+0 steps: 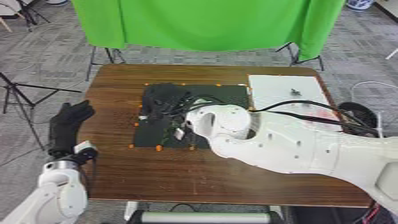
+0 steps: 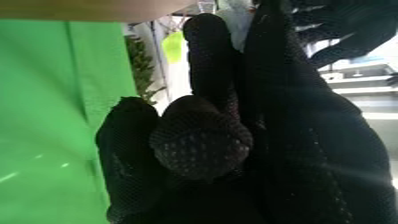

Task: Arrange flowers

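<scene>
Brown table held the dark mat. Right hand was over the mat's ten o'clock; couldn't tell if gripping. Left hand, table's nine o'clock, hung open. Green stem sat toward mat's seven; a low wrist sweep risked bending it.

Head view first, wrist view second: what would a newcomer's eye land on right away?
Most likely the bright green cloth hanging beyond the far edge of the brown table. Next comes the bulky white right arm, coming in over the table's right side, with its black-gloved right hand at the dark mat. In the wrist view, that glove looms large beside the green.
</scene>
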Robot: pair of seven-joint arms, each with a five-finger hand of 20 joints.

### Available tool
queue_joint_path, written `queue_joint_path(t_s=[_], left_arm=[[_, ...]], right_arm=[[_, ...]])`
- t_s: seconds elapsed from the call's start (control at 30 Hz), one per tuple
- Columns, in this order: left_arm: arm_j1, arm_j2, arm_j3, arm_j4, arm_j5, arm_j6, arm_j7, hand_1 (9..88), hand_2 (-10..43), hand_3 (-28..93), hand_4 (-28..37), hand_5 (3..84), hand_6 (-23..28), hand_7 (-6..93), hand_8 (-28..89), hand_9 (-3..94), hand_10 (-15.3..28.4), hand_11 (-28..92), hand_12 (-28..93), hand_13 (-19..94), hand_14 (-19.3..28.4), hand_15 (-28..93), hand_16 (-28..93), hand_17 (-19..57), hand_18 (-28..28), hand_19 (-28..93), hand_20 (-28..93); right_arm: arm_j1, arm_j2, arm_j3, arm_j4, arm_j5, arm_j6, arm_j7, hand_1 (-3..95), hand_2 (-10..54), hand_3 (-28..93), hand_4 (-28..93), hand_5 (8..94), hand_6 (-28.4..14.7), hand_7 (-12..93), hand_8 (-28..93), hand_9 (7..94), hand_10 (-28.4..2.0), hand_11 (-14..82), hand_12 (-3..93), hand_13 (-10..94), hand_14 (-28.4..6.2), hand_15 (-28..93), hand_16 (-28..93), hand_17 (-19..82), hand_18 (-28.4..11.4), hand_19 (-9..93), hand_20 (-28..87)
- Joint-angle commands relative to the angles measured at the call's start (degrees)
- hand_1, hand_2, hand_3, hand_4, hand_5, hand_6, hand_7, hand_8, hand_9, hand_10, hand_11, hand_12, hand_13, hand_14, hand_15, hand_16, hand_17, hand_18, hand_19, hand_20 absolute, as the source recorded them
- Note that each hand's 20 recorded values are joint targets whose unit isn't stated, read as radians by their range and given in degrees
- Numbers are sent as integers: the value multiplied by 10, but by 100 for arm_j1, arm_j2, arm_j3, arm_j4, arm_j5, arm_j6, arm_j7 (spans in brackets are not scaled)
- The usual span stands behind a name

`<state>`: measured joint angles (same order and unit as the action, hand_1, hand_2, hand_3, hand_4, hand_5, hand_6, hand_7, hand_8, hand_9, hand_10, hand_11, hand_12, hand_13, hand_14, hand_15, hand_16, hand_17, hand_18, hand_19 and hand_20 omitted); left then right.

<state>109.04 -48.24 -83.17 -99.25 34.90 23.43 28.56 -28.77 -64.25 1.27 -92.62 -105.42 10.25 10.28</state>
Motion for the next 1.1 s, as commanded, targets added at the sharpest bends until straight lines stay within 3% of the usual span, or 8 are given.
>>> queue_joint_path(t_s=[0.03,0.3,0.77,1.1], left_arm=[[-101,10,84,-37,-97,39,103,202,170,662,-283,569,24,154,-79,483,134,191,125,402,156,218,-2,94,72,51,160],[-365,-28,339,25,-24,-32,87,179,137,677,-283,556,26,159,-79,469,134,189,127,399,156,219,0,93,78,57,160],[-353,-82,347,23,-10,-67,69,169,85,700,-283,545,28,164,-77,461,133,192,132,395,159,220,3,90,87,64,158],[-226,-84,269,-11,-106,-37,142,166,53,705,-283,540,27,168,-77,459,134,193,134,394,159,219,4,89,89,66,157]], right_arm=[[-14,-692,-171,503,-394,-156,-73,610,-95,600,-216,811,29,203,35,880,-98,26,290,937,-10,616,290,687,-115,932,579],[-182,-1010,-132,970,-738,-457,118,601,-95,601,-216,807,33,203,31,874,-95,24,281,937,-9,622,285,690,-115,932,583],[-224,-1083,-93,1497,-1110,-549,391,596,-95,595,-220,790,41,212,27,846,-90,33,255,937,-8,618,282,690,-115,932,585],[-230,-969,26,1432,-1011,-914,492,588,-95,607,-214,771,38,216,25,823,-90,39,246,937,-8,607,289,683,-114,932,581]])
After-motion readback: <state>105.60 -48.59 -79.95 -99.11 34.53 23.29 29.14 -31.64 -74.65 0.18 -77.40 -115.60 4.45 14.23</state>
